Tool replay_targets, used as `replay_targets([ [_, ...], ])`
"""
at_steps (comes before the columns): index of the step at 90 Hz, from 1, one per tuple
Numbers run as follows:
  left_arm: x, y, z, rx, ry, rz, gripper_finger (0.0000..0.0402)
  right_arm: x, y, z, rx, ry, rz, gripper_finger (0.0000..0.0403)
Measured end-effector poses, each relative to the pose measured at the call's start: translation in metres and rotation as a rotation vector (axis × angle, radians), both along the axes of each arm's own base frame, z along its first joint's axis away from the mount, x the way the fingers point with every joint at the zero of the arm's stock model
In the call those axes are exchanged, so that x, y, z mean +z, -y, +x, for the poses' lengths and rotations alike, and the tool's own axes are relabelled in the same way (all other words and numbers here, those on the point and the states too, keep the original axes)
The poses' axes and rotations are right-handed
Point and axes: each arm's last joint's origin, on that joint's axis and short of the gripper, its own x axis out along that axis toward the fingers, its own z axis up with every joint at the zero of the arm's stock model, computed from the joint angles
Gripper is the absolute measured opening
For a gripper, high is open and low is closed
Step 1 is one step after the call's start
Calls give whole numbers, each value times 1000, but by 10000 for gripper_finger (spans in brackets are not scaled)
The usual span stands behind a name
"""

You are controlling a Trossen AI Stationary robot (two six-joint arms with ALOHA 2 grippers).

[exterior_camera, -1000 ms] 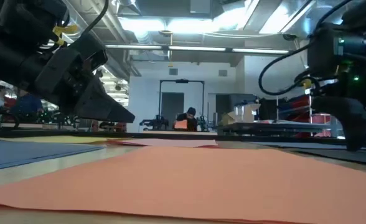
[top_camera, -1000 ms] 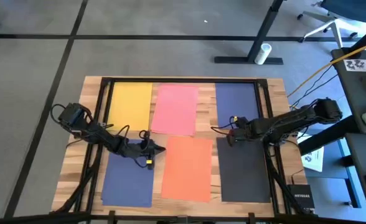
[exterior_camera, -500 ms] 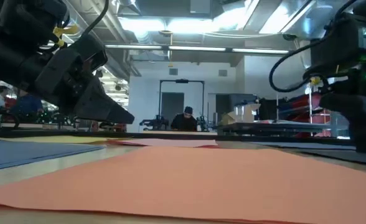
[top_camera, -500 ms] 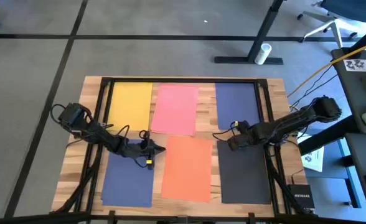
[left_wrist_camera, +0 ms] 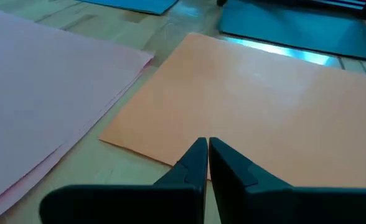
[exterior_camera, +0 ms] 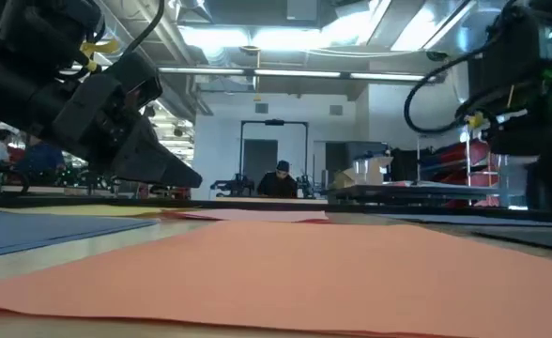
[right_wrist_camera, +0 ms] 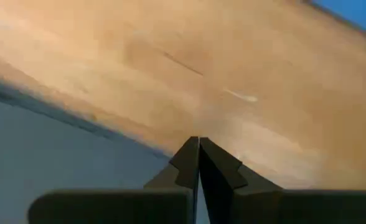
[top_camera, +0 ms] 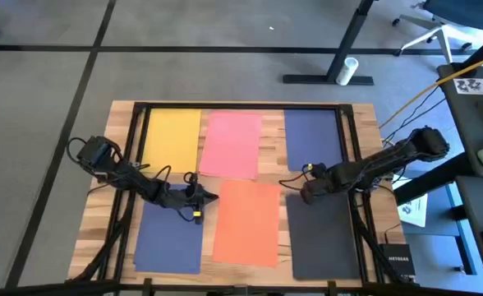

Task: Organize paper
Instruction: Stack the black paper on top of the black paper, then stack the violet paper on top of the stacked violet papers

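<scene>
Six sheets of paper lie flat on the wooden table (top_camera: 270,164). Yellow (top_camera: 172,140), pink (top_camera: 232,144) and navy (top_camera: 314,138) form the far row. Another navy (top_camera: 169,238), orange (top_camera: 248,222) and black (top_camera: 324,238) form the near row. My left gripper (top_camera: 214,197) is shut at the orange sheet's far left corner (left_wrist_camera: 170,140); the low view shows its tip (exterior_camera: 193,176) a little above the table. My right gripper (top_camera: 301,194) is shut at the black sheet's far left corner. My right gripper has its shut fingertips (right_wrist_camera: 189,155) down on the black sheet's far edge (right_wrist_camera: 139,146), close to its left corner. The fingers slant down from the table's right side. The sheet lies flat on the wood.
A black frame (top_camera: 241,105) runs along the table's far edge and down both sides. Cables trail from both arms. Off the table to the right lies a white printed sheet (top_camera: 414,210), and a black box (top_camera: 399,261) sits on the table's near right corner.
My right gripper has gone toward the table's near edge and slightly left, staying shut. The black sheet has slid with it toward the near edge, still flat.
</scene>
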Motion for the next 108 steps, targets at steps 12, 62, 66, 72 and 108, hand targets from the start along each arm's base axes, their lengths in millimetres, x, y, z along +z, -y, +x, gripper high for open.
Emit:
replay_targets([
  [12, 0, 0, 0, 2, 2, -6, 0, 13, 0, 10, 88, 55, -70, 1],
  [62, 4, 0, 2, -5, 38, 4, 9, 0, 15, 62, 593, 114, -359, 80],
  [66, 4, 0, 2, -6, 36, 5, 11, -4, 18, 65, 594, 100, -376, 97],
  [72, 3, 0, 2, -6, 33, 6, 13, -8, 23, 68, 602, 79, -396, 117],
  [108, 1, 0, 1, -6, 8, 17, 13, -27, 41, 78, 720, -23, -404, 133],
])
